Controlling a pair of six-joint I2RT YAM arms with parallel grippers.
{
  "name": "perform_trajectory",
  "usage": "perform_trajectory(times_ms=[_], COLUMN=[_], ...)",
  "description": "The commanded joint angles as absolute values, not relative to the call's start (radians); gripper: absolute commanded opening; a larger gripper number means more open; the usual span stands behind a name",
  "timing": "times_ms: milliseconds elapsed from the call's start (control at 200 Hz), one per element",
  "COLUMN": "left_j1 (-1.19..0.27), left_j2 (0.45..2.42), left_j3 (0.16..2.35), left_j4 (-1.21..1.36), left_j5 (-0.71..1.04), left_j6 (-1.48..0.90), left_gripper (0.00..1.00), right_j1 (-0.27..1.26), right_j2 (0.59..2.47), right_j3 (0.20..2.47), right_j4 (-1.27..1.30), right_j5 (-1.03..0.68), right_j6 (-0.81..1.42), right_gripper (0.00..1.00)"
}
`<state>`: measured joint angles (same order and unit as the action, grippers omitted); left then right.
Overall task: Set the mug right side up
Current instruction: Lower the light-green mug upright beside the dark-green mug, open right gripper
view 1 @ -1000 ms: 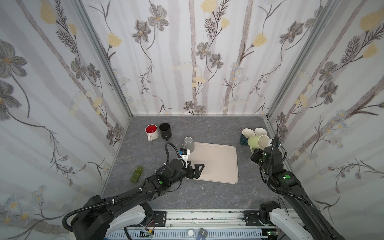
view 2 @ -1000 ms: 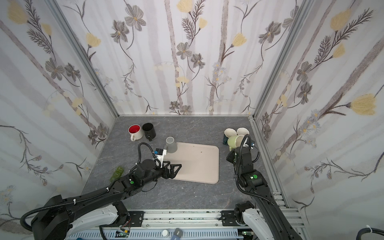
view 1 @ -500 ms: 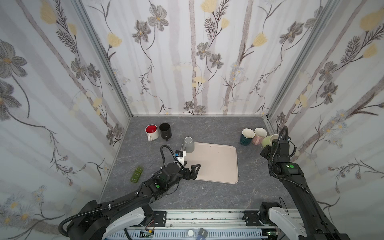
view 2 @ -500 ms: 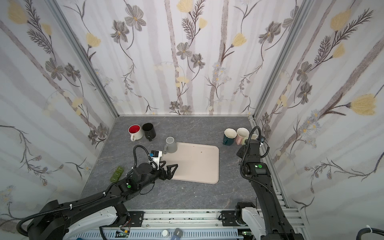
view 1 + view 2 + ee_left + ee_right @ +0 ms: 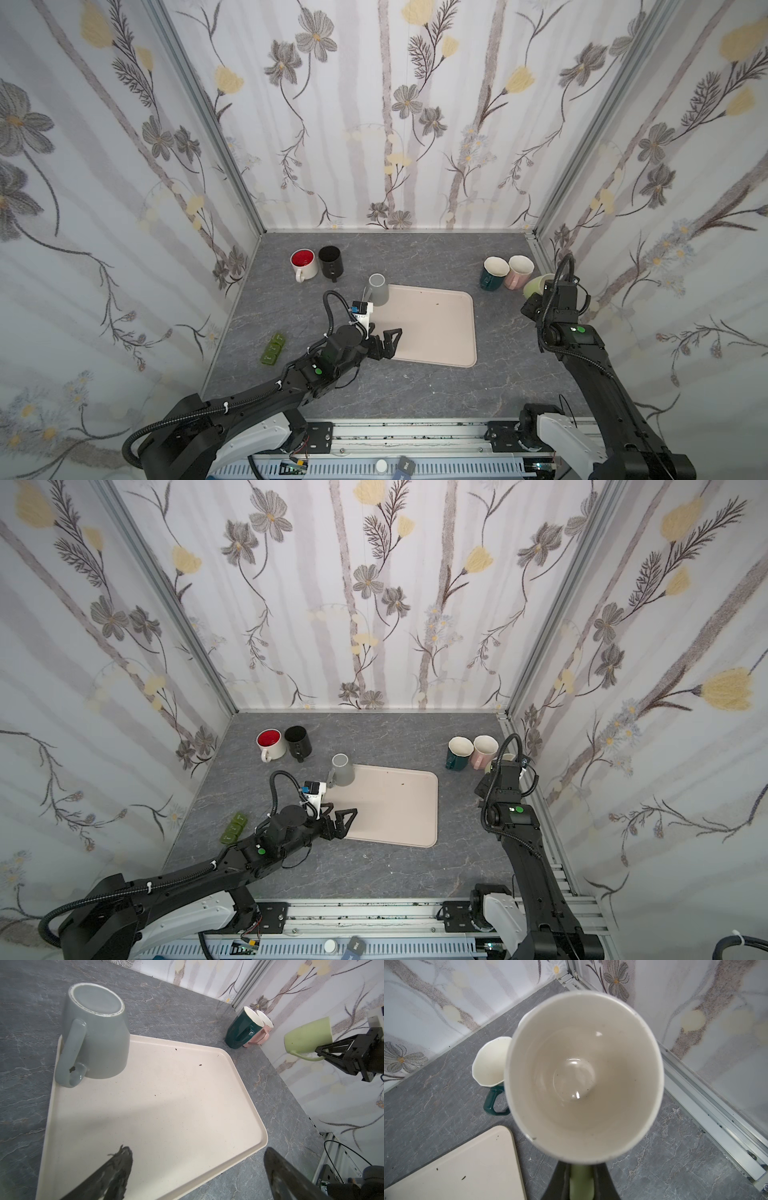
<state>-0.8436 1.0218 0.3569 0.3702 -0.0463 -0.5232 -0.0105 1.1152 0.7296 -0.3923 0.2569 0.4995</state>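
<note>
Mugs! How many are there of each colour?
White mug with red inside: 1
Black mug: 1
Grey mug: 1
Dark green mug: 1
Pink mug: 1
Light green mug: 1
Total: 6 mugs

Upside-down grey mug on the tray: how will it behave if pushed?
The upside-down grey ceramic mug looks glazed, probably slick to grip. Wide mouth down, it likely slides rather than tips. The beige plastic tray's raised lip could catch it.
</note>
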Motion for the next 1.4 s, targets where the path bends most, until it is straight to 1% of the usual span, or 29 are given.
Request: perform_trajectory(times_ms=[0, 65, 210, 415, 620, 814, 939, 1179, 1399], left_j1=[-0.843, -0.843, -0.844, -0.844, -0.843, -0.843, -0.842, -0.844, -0.844], left_j2=[1.032, 1.044, 1.073, 1.091, 1.092, 1.104, 1.112, 1.126, 1.132], left_j3=[0.359, 0.360, 0.365, 0.369, 0.368, 0.371, 0.371, 0.377, 0.379], left_j4=[0.411, 0.415, 0.426, 0.429, 0.423, 0.422, 0.423, 0.423, 0.423], left_j5=[-0.055, -0.054, -0.043, -0.041, -0.064, -0.073, -0.075, -0.074, -0.066], left_j6=[-0.530, -0.532, -0.536, -0.531, -0.515, -0.507, -0.505, -0.508, -0.515], left_gripper=[1.00, 1.00, 1.00, 1.00, 1.00, 1.00, 1.00, 1.00, 1.00], right_j1=[0.056, 0.123, 0.216, 0.299, 0.320, 0.325, 0.325, 0.327, 0.320], right_j2=[1.113, 1.128, 1.187, 1.396, 1.615, 1.819, 1.885, 1.970, 2.089], right_j3=[0.741, 0.797, 0.883, 1.059, 1.202, 1.342, 1.357, 1.404, 1.469], right_j4=[-0.316, -0.326, -0.314, -0.326, -0.314, -0.354, -0.328, -0.360, -0.428], right_j5=[0.228, 0.244, 0.212, 0.242, 0.220, 0.208, 0.239, 0.312, 0.398], right_j6=[0.508, 0.515, 0.536, 0.512, 0.486, 0.456, 0.471, 0.469, 0.463], right_gripper=[0.00, 0.00, 0.00, 0.00, 0.00, 0.00, 0.00, 0.00, 0.00])
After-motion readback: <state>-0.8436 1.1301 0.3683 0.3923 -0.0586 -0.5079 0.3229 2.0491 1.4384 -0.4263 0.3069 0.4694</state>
